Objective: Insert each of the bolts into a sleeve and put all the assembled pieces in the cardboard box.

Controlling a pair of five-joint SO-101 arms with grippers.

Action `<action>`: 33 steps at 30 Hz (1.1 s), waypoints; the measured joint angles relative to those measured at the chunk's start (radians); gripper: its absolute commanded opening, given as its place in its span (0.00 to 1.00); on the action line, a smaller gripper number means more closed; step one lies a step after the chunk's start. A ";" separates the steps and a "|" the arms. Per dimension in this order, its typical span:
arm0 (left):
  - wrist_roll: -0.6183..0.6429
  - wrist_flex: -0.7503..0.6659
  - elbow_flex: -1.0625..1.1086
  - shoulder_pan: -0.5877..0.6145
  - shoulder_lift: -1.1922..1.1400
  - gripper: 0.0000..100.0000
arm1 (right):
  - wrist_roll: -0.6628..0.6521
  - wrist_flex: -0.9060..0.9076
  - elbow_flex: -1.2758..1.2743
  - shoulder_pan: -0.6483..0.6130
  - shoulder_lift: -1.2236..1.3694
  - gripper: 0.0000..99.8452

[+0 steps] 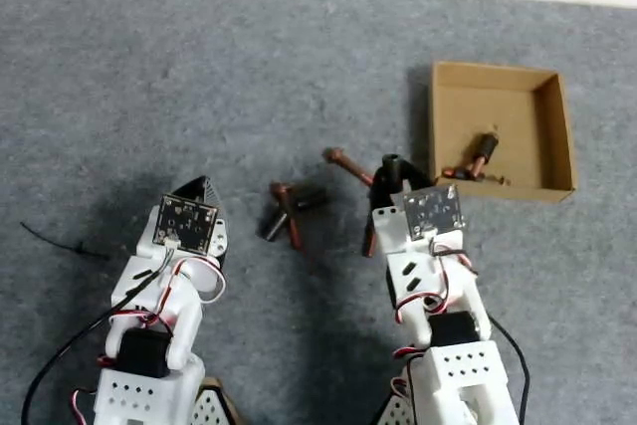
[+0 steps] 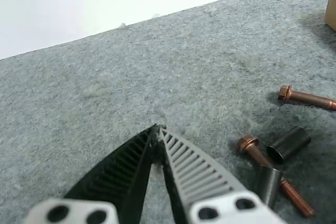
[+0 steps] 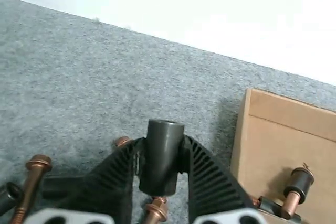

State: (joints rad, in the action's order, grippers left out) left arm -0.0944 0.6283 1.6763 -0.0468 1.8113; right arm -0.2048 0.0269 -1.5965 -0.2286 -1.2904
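The right jaws clamp a dark sleeve [image 3: 161,156] over a gray counter [image 1: 149,77]. The sleeve stands upright between them, gripped around its middle, with its open end uppermost and its lower end showing below. The jaws are parted no wider than the sleeve itself. A cardboard box [image 1: 478,106] sits just beyond and to the right of them, toward the counter's far edge. An assembled piece [image 1: 484,149] lies inside it near the wall closest to the arms, and a further copper-coloured part beside that piece is too small to make out. The left jaws are closed tip to tip with nothing between them, above bare counter to the left of the loose parts. Between the two arms a copper bolt [image 1: 294,234] lies among two loose sleeves, one [image 1: 311,196] by its head and the other [image 1: 273,227] against its shank. A second bolt [image 1: 348,164] lies apart from that cluster, nearer the held sleeve, with its head turned toward the far edge. A third bolt [image 1: 368,238] rests on the counter beneath the right jaws, under the sleeve they hold.
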 measured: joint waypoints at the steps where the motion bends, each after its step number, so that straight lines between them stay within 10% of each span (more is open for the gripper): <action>1: 0.000 0.000 0.000 0.000 0.000 0.01 | 0.000 0.000 0.000 0.000 0.000 0.00; 33: 0.000 0.000 0.000 0.000 0.000 0.01 | 0.000 -0.002 -0.031 0.002 -0.006 0.00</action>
State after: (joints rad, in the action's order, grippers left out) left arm -0.0944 0.6283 1.6763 -0.0468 1.8113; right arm -0.2048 0.0253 -1.6272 -0.2271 -1.2965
